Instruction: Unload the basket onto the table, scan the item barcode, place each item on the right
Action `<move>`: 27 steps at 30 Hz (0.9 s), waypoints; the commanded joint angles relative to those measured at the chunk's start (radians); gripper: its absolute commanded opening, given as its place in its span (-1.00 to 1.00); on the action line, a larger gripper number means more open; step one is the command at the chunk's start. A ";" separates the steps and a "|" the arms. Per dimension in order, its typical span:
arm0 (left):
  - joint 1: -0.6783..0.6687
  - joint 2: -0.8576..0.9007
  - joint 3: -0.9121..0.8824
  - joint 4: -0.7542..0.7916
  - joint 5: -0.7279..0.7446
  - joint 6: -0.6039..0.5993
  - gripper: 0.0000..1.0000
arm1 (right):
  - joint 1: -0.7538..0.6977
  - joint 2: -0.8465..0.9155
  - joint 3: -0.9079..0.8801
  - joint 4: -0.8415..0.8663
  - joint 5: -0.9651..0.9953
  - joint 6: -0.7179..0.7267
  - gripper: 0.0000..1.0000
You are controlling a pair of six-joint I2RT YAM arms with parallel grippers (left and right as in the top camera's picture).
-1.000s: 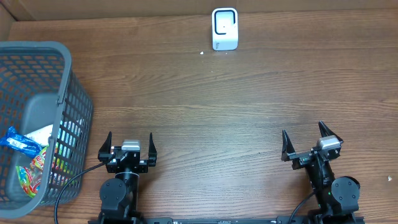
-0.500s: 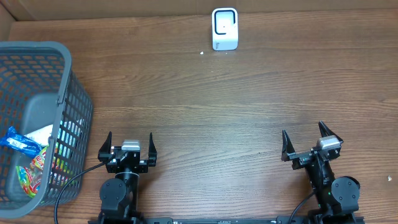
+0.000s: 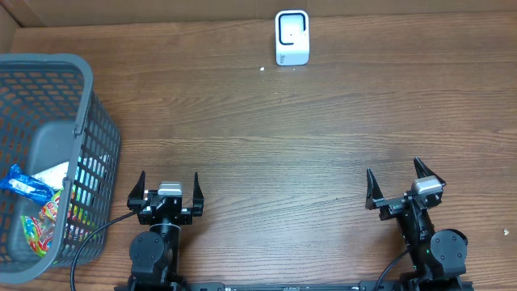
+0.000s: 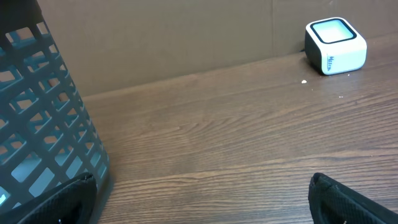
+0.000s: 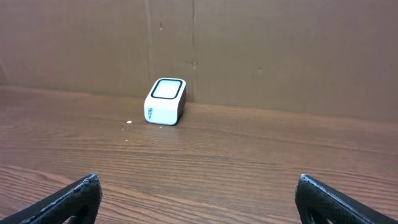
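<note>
While the left pincer [image 3: 169, 176] and right pincer [image 3: 393, 167] gape empty, snack packets [image 3: 35, 225] (in the basket [image 3: 87, 85]) lie left of both.

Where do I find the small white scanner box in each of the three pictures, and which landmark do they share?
Overhead: the scanner is at the top, slightly right of centre.
Left wrist: the scanner is in the upper right corner.
Right wrist: the scanner is left of centre, in front of the cardboard wall.
Shared landmark: the white speck on the table beside it.
</note>
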State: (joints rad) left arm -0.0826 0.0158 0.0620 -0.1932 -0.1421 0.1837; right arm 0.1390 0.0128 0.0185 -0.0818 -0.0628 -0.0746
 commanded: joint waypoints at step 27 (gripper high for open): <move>0.005 -0.012 -0.002 0.052 0.193 -0.013 0.98 | 0.006 -0.010 -0.011 0.005 0.006 -0.002 1.00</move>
State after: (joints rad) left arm -0.0826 0.0158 0.0597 -0.1566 -0.0608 0.1829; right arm 0.1394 0.0128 0.0185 -0.0822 -0.0624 -0.0746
